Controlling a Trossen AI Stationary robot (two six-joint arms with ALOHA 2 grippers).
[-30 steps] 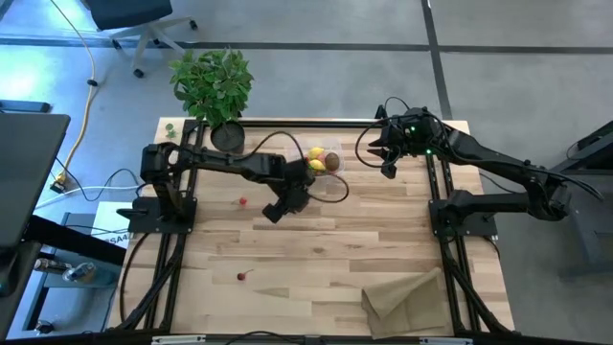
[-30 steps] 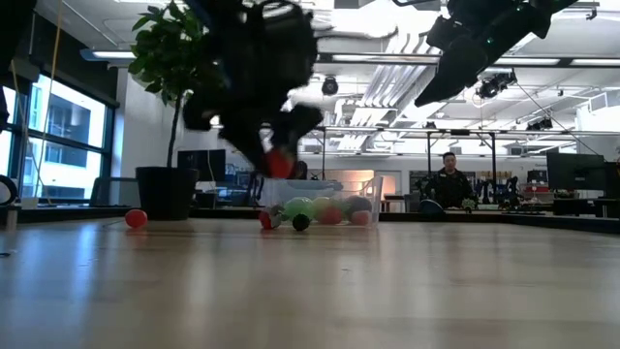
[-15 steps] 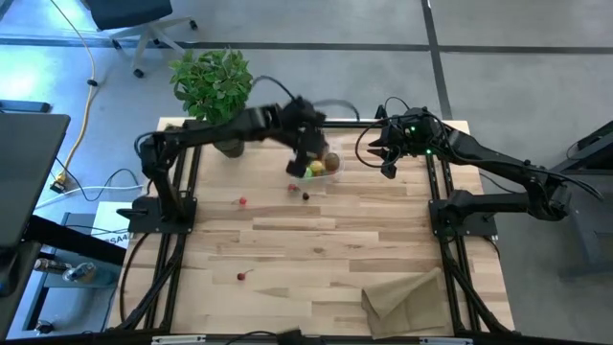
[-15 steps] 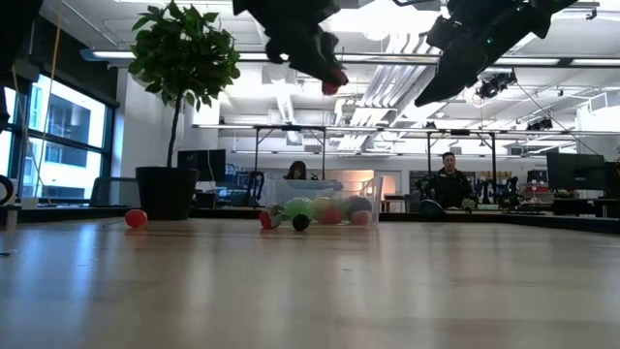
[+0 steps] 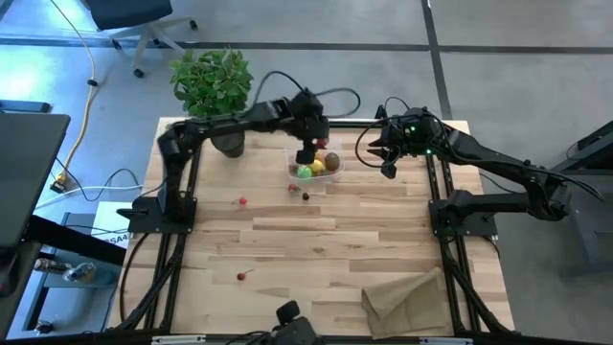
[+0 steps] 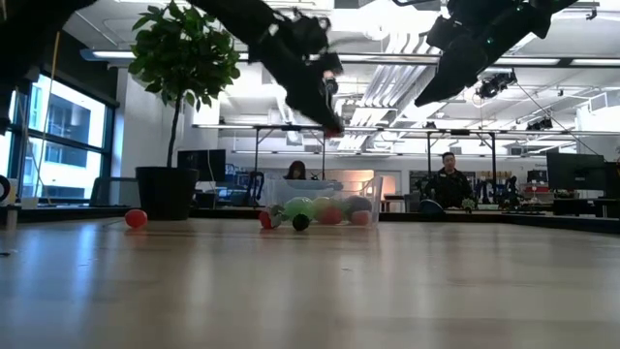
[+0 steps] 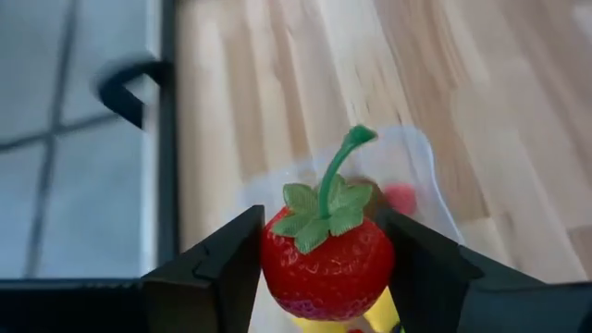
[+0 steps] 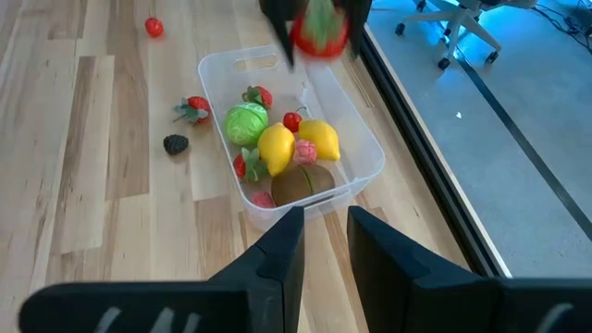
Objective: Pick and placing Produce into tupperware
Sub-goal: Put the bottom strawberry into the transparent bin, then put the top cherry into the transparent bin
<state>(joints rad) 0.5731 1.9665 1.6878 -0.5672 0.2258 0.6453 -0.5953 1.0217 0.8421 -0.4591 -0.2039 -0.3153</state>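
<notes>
Left end effector (image 7: 324, 268) clamped on red strawberry (image 7: 326, 254) above clear tupperware (image 8: 356, 139), right end effector (image 8: 319, 240) slightly parted, empty, no legible writing

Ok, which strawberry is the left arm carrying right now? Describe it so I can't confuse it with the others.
Find the clear tupperware near the table's far edge by the potted plant. Above it hangs the left gripper, shut on a strawberry. It is the only one held off the table, with a curved green stem.

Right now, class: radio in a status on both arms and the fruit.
Left gripper shut on strawberry, above tupperware. Right gripper waiting nearby, empty. Strawberry, blackberry loose beside it.
</notes>
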